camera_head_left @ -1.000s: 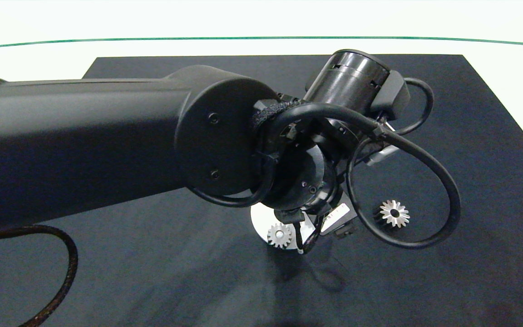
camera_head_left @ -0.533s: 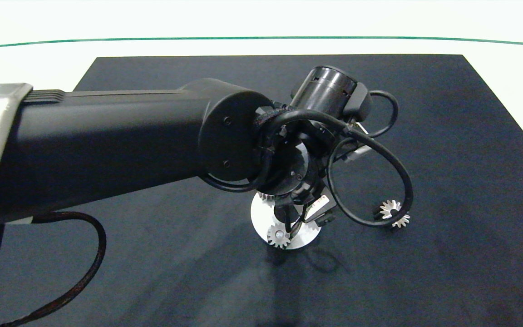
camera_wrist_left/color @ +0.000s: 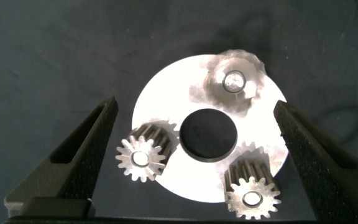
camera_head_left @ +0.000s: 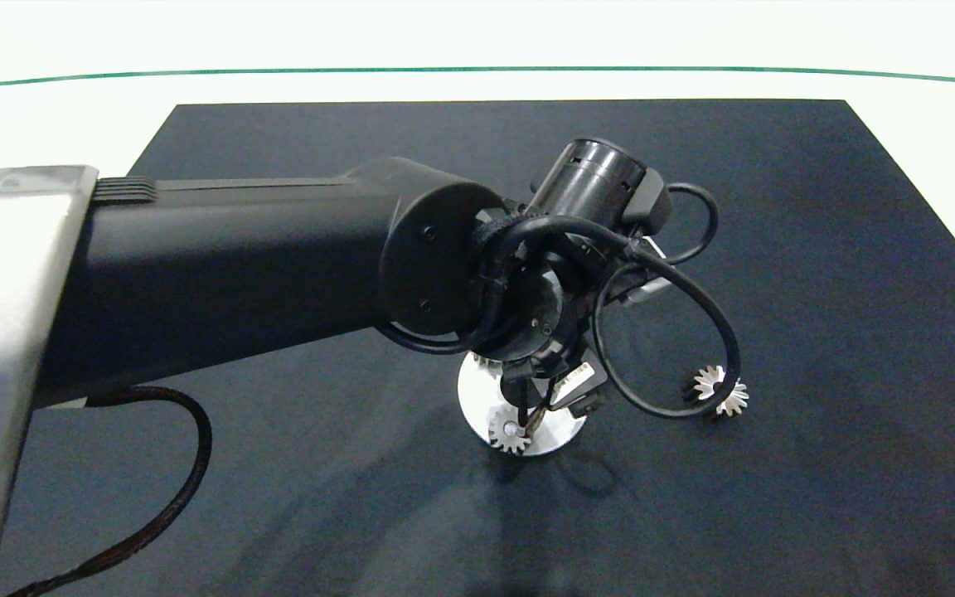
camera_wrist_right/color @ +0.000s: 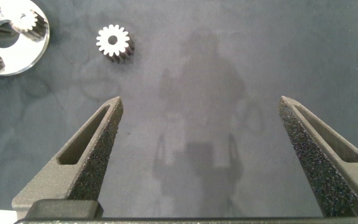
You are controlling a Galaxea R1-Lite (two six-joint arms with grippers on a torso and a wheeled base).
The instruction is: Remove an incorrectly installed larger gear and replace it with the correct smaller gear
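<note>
Hovering over the round silver disc (camera_wrist_left/color: 166, 106), the left gripper (camera_wrist_left/color: 194, 158) has its jaws spread wide, holding nothing. Three small blunt-toothed gears sit on pegs around the disc's dark centre hole (camera_wrist_left/color: 208, 134). The one between the fingertips in the head view, the smaller gear (camera_head_left: 508, 431), looks seated, as far as I can tell. The larger gear (camera_head_left: 719, 390), with star-like pointed teeth, lies loose on the dark mat (camera_head_left: 817, 249), well apart from the disc and partly behind the arm's cable loop (camera_head_left: 668, 332). The swap looks essentially finished.

The right gripper (camera_wrist_right/color: 201, 162) hangs released over bare mat, off to the side, idle.

Risks: the left fingers (camera_wrist_left/color: 86, 149) straddle the disc closely, so a skewed lift could clip a gear and tip it off its peg. The dangling cable could also drag the larger gear across the tabletop (camera_head_left: 71, 108).
</note>
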